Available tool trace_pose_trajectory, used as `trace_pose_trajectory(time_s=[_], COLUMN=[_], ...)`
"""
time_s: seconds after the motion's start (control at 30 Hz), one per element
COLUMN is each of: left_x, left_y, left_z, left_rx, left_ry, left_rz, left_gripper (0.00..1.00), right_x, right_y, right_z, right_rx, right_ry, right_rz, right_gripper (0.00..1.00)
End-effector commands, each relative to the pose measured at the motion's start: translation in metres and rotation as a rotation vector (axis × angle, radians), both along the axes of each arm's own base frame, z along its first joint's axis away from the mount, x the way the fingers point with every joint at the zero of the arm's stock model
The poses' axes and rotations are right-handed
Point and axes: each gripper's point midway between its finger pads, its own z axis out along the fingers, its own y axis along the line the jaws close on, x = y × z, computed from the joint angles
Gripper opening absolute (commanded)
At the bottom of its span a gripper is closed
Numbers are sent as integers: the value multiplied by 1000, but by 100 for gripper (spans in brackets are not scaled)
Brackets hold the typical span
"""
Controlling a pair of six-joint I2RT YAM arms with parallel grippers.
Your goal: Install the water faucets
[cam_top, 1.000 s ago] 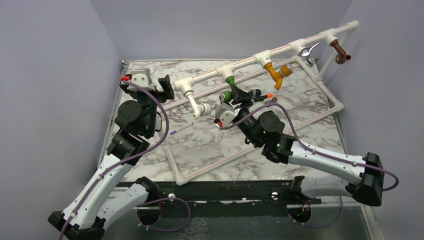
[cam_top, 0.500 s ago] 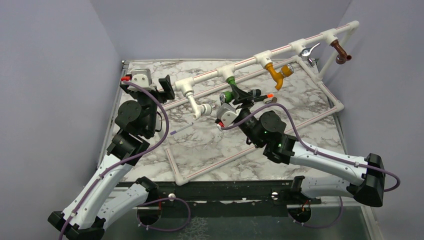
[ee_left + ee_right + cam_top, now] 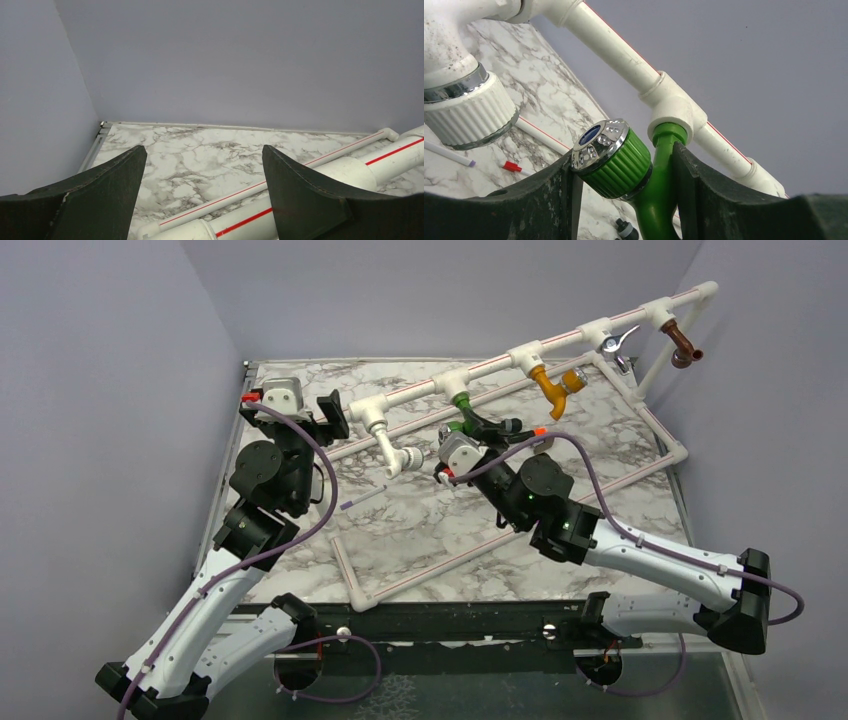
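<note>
Under the white, red-striped plastic pipe frame [image 3: 614, 47], a glossy green plastic faucet [image 3: 659, 195] with a ribbed collar and dimpled chrome knob [image 3: 599, 142] hangs from a tee. The right gripper [image 3: 624, 157] brackets it closely; whether it pinches is unclear. The left gripper [image 3: 202, 160] is spread and empty.

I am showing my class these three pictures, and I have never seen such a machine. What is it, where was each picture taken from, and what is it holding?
Two robot arms are bolted at a marble-topped table. One picture looks down from above; the others come from wrist cameras. On the table stands a white pipe frame with red stripes, carrying a row of coloured faucets. The left gripper is open and empty. The right gripper straddles the green plastic faucet with a round silver knob; a firm grip cannot be confirmed.
</note>
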Motion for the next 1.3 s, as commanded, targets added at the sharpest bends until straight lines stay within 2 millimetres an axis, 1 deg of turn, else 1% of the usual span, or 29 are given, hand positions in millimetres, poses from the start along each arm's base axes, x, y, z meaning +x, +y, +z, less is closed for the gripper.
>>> trace_pose_trajectory(time_s=[0.0,0.1,0.3,0.37,0.47,0.53,0.7,0.8,0.93,1.1,1.27], left_x=[4,4,5,5,5,5,6,6,6,6,6], left_y=[-17,-17,-18,-17,-17,-17,-16,-17,-16,-16,-16], left_z=[-36,-36,-36,-36,-37,-37,-38,-38,-38,-38,-38], left_rx=[74,75,75,75,79,80,82,83,83,85,84], left_ry=[107,107,108,107,110,109,112,112,113,112,112], left_rz=[-67,-67,-69,-67,-64,-61,-58,-59,-56,-56,-56], left_gripper=[86,86,86,86,86,86,86,86,86,86,86], right_x=[-5,-5,-3,-3,-5,-6,-8,-11,-15,-18,-24], right_y=[-25,-24,-23,-23,-22,-23,-26,-25,-23,-17,-17], right_z=[76,68,47,44,44,44,47,49,51,52,60], right_rx=[808,781,658,603,536,496,440,420,399,355,346], right_ry=[227,227,197,180,164,154,138,136,142,165,171], right_rz=[14,9,-16,-14,-10,-9,-6,11,34,65,99], right_gripper=[0,0,1,11,17,23,51,64,78,89,94])
